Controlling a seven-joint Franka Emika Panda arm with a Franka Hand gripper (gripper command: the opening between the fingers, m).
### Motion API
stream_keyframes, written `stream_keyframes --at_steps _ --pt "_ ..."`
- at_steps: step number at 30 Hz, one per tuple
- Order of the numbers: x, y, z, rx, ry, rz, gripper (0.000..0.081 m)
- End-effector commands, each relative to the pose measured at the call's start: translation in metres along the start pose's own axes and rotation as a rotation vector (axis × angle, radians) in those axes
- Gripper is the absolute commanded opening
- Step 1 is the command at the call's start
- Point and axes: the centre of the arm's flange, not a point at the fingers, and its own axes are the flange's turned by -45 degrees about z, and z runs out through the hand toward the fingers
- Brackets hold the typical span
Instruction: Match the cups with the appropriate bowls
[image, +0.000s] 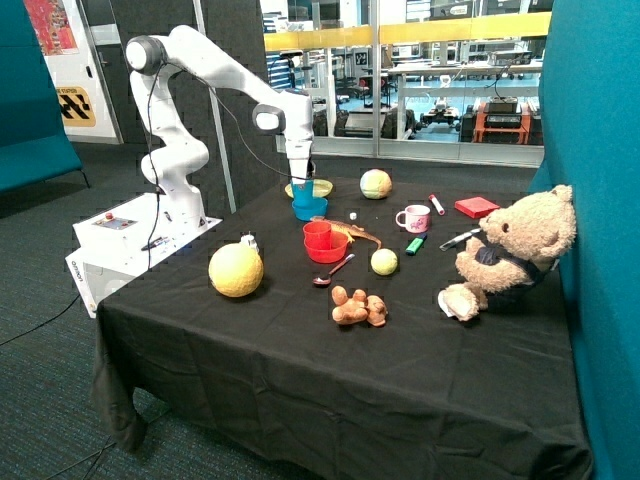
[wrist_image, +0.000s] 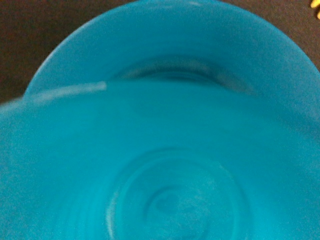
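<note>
Blue cup (wrist_image: 170, 200) fills my wrist view, over blue bowl (wrist_image: 165, 35); gripper (image: 301, 183) lowers it; grip state unclear. Red pair nested.

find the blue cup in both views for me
Outside view: blue cup under the hand, in front of the yellow bowl.
Wrist view: blue cup fills the near part of the picture, its inside showing.
Shared landmark: blue bowl beneath it.
</note>
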Motion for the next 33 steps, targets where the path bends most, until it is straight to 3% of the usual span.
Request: stream_keyframes --at_steps 1,18,19,23,25,29,33 --pt "0.012 0.002 0.014 -0.0074 0.0007 0.002 0.0000" --pt "0.024 0.000 0.035 -0.0074 0.0007 0.008 0.0000" --pt "0.024 0.000 0.035 -0.0074 0.0007 0.007 0.0050" --pt "0.024 0.001 0.035 -0.0074 0.0007 0.001 0.0390" --pt "0.025 0.002 0.035 -0.0074 0.0007 -0.001 0.0507" --pt "0.024 0.004 0.034 -0.0074 0.0007 -0.007 0.0654" --pt "0.022 0.006 0.035 -0.0074 0.0007 -0.007 0.0719"
